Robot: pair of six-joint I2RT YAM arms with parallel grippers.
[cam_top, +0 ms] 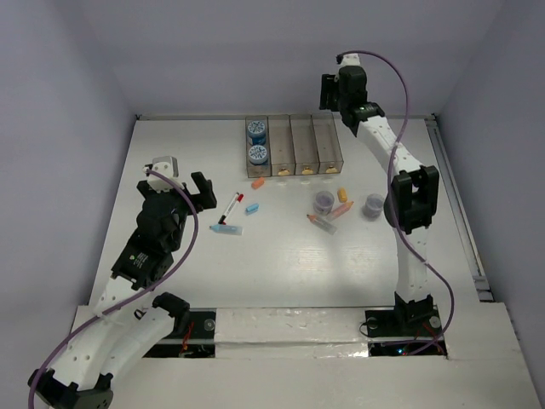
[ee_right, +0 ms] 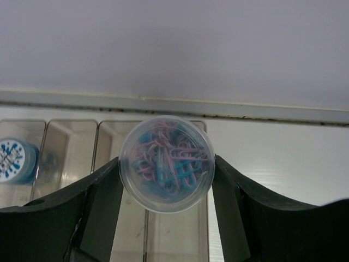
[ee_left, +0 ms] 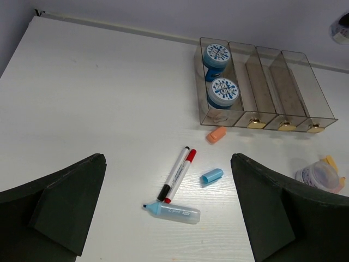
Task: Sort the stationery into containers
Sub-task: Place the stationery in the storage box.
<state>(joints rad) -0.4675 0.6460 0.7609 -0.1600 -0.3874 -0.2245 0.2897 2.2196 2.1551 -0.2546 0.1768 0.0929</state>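
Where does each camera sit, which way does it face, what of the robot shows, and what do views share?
Top external: above and behind the bases, looking down on the table; left arm and right arm show.
Left wrist: low over the table, facing markers and bins; open left gripper below.
Right wrist: above the bins, facing the back wall; right gripper holds a tub of paper clips.
Shared: bins, in all three.

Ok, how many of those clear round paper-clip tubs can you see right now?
3. One tub is held in the right gripper above the bins; two more tubs stand on the table in front of the bins. The right arm may hide others.
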